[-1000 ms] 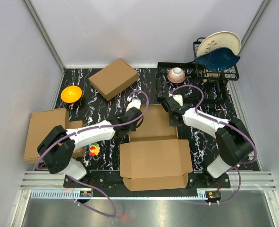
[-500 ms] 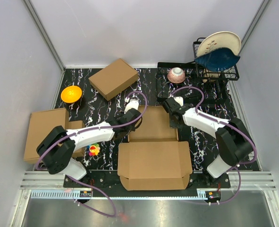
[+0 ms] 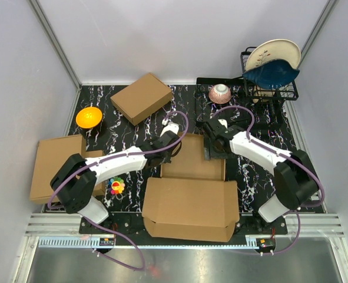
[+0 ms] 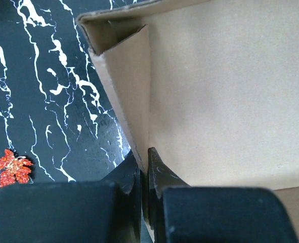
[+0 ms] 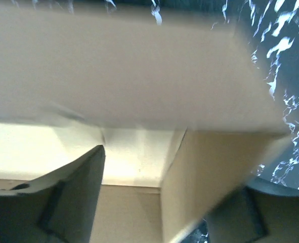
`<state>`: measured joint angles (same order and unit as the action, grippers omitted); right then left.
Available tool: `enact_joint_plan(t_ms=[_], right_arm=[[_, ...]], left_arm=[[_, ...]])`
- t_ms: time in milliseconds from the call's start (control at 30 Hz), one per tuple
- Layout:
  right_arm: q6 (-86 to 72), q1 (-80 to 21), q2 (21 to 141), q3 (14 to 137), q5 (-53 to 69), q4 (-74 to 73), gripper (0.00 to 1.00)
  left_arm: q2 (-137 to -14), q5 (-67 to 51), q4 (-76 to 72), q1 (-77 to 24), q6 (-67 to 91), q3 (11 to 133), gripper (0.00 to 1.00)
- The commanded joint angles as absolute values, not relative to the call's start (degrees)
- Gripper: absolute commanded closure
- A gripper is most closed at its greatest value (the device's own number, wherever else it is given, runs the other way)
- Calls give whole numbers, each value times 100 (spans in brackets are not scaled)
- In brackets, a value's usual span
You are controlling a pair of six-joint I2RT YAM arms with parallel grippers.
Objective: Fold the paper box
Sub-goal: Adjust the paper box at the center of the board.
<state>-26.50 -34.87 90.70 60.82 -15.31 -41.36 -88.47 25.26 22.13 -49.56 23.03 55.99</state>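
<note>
right jaws opened astride paper box (image 3: 191, 203) wall | left jaws pinch left wall

site: robot lab test cell | enclosure: plain white wall panels (image 3: 179, 41) in aluminium frame posts (image 3: 56, 44) | surface: black white-veined marble-pattern counter (image 3: 132, 127) | rig: white-and-black cabled left arm (image 3: 118, 165), right arm (image 3: 256, 150), bolted by near aluminium rail (image 3: 56, 224)

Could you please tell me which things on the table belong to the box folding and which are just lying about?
Part of the job:
- paper box
- left gripper, fingers pinching the box's side wall
- right gripper, at the box's far right corner

Lying about:
- smaller cardboard box
- flat cardboard slab
- orange bowl
- patterned cup
- dish rack with plates
- colourful toy
</note>
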Motion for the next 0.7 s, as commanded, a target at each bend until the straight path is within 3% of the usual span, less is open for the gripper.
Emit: enact_joint_plan(t_ms=[0, 200, 467, 667], right_arm=[[-2444, -3595, 8482, 6872, -1441, -3990, 17], [-2075, -3595, 8113, 7408, -1766, -4473, 0], [-1311, -3604, 7629, 7348, -1767, -4307, 0], [-625, -3963, 7295, 7093, -994, -3938, 0]], left_arm=[[-8921, 1758, 2443, -5098, 1890, 5757, 96], [-9052, 1784, 2478, -5098, 1697, 5941, 95], [-8956, 1855, 2198, -5098, 1468, 5827, 96], [-8719, 1688, 1899, -5098, 1108, 5818, 96]])
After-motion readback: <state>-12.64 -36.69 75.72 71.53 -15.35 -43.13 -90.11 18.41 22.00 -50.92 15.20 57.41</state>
